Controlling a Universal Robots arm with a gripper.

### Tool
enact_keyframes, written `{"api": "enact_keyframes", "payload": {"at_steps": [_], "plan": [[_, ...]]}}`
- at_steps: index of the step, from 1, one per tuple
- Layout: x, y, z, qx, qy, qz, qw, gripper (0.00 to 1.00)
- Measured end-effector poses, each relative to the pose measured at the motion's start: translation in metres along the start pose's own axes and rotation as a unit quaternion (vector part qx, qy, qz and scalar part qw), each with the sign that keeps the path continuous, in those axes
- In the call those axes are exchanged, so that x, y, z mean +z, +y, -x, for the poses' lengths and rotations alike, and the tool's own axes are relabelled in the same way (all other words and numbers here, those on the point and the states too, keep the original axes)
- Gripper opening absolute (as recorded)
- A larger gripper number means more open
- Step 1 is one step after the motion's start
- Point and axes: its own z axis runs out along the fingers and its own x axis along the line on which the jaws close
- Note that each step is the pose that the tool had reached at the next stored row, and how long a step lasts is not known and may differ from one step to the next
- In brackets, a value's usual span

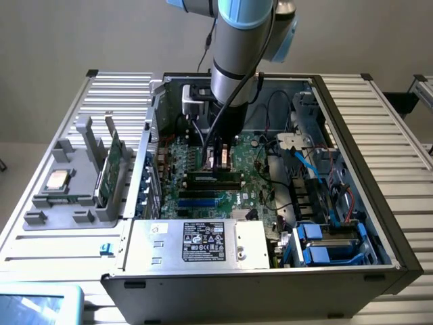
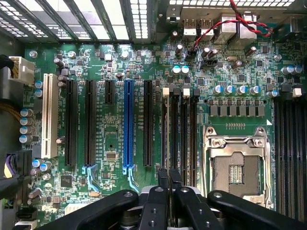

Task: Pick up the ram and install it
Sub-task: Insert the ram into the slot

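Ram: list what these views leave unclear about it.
1. Exterior view: the gripper is too small and dark against the motherboard to show whether it holds the ram.
2. Wrist view: the shut gripper covers the memory slots' near ends, so seating cannot be judged.

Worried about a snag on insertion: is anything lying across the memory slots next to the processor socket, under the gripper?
Nothing visible. The memory slots look uncovered, the leftmost with a ram stick in it, and the shut gripper hangs over their end. Whether it holds the ram cannot be told.

Cables [image 1: 306, 164] (black, blue) and case walls [image 1: 346, 132] crowd the motherboard [image 1: 252, 195].
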Motion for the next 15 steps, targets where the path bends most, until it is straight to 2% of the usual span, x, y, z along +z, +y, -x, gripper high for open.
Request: {"api": "enact_keyframes", "payload": {"at_steps": [15], "plan": [[0.0007, 0.0002, -0.0008, 0.007, -0.0008, -0.0001, 1.0, 0.11]]}}
